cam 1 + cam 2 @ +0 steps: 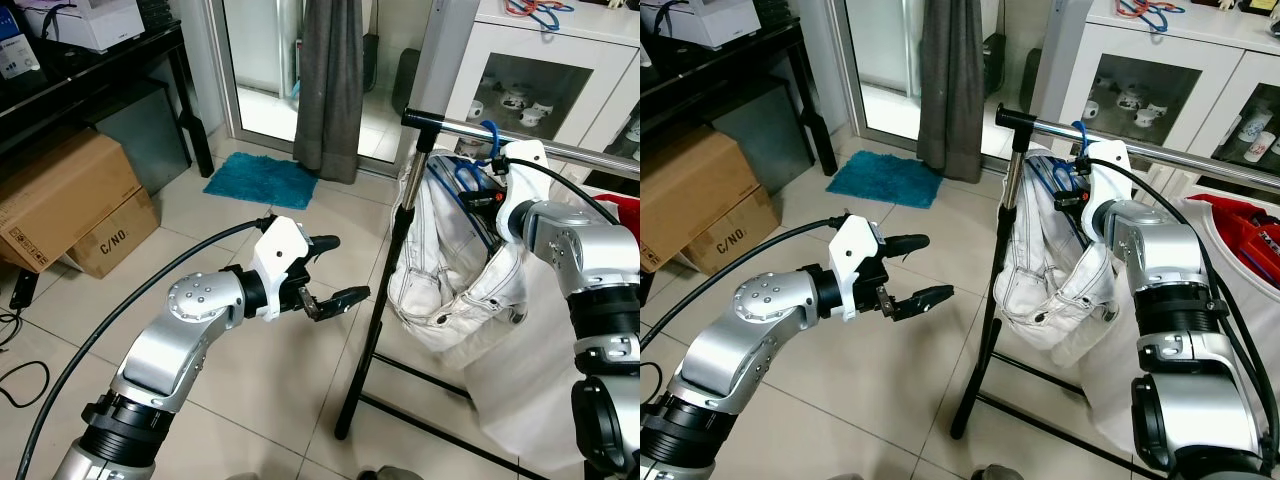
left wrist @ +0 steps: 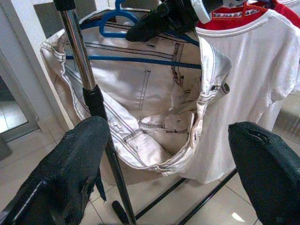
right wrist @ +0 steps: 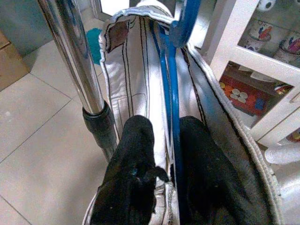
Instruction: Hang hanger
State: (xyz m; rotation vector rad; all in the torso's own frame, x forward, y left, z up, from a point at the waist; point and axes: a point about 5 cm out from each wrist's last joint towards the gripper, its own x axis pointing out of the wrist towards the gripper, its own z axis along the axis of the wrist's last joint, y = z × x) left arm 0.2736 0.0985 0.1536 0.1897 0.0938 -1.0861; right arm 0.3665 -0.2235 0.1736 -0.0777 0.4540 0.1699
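While the left end effector [image 1: 335, 270] gapes empty, the right end effector [image 3: 161, 187] pinches the blue hanger [image 3: 171, 93].

Both head views look forward and down over a beige tiled floor [image 1: 230, 390] at a black-and-chrome clothes rack [image 1: 385, 290], sharing nearly the same scene. The left wrist camera faces the rack's upright from a short way off, across open floor. The right wrist camera sits close against a blue plastic hanger [image 3: 172, 89] inside a white denim garment [image 3: 136, 70]
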